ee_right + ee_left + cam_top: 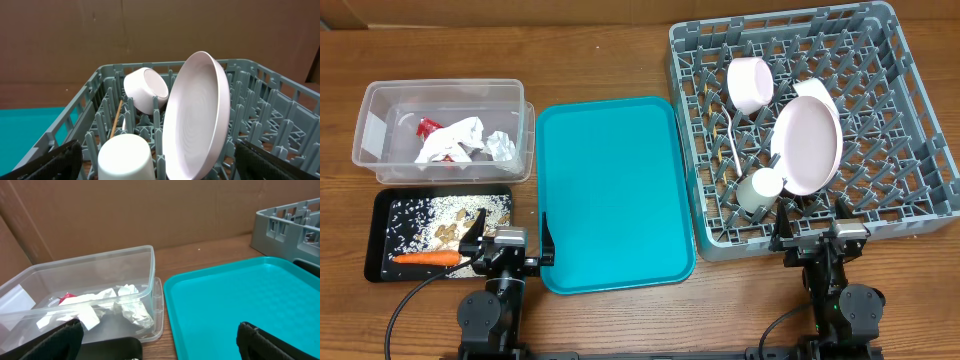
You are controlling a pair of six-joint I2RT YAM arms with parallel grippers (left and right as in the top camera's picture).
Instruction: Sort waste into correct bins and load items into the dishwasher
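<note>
Both arms sit parked at the near edge of the surface point(620, 40), and judging from how things lie, the sorting looks finished. The left gripper point(512, 242) hovers between the black tray point(382, 235) and the teal tray point(610, 180), its jaws released wide and holding nothing. The right gripper point(815, 238) hangs at the near wall of the dish rack point(910, 120), jaws likewise spread and empty.

Toward the far left corner, the clear tub point(380, 105) holds the crumpled napkins point(455, 140) and the red wrapper point(425, 126), so the dry rubbish is together. Nearer the left edge, the black tray takes the carrot point(425, 258) and the food scraps point(455, 212), the organic waste.

In the rack, near the middle, the plate point(808, 145) stands on its rim between pegs that prop it upright. The bowl point(750, 82) lies on its side behind it, and the cup point(760, 190) sits apparently mouth down. A thin wooden stick point(117, 117) slants between pegs. The teal tray is bare.
</note>
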